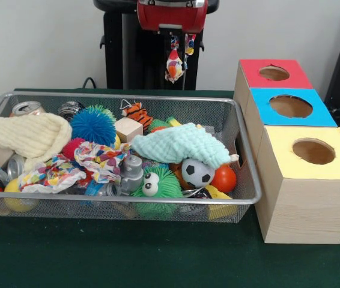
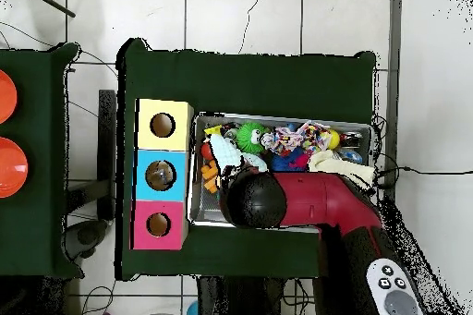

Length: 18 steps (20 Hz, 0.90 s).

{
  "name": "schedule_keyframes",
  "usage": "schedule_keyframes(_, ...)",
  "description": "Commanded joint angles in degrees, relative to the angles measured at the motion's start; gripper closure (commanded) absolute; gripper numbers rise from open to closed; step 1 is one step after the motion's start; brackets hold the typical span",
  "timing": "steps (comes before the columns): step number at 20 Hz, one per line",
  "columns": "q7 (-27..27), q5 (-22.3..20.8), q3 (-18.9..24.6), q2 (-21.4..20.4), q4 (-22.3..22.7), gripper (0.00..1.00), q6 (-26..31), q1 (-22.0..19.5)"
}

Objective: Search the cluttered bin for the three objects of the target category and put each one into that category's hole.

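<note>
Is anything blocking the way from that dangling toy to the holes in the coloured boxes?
Nothing visible. The gripper holds the small toy above the wire bin's clutter, and all three box holes face up, uncovered.

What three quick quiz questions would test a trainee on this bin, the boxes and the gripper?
1. True or false: the gripper holds a small toy in the air behind the wire bin.
2. In the front view, which box top is nearest the camera? A red, B blue, C yellow.
3. Fill in: the spiky toy with googly eyes is ____.

Key: 1 false. 2 C, the yellow-topped box. 3 green.
</note>
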Motion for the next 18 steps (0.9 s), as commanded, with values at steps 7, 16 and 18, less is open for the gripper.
schedule_keyframes(7, 3.81, 0.02, -1.58, 2.51, 2.46, 1.0, -1.91, -0.22)
schedule_keyframes(16, 3.85, -0.01, -1.91, 2.75, 2.4, 0.0, -2.46, 0.08)
schedule_keyframes(18, 3.73, -0.09, -2.0, 2.74, 2.43, 0.0, -2.39, 0.03)
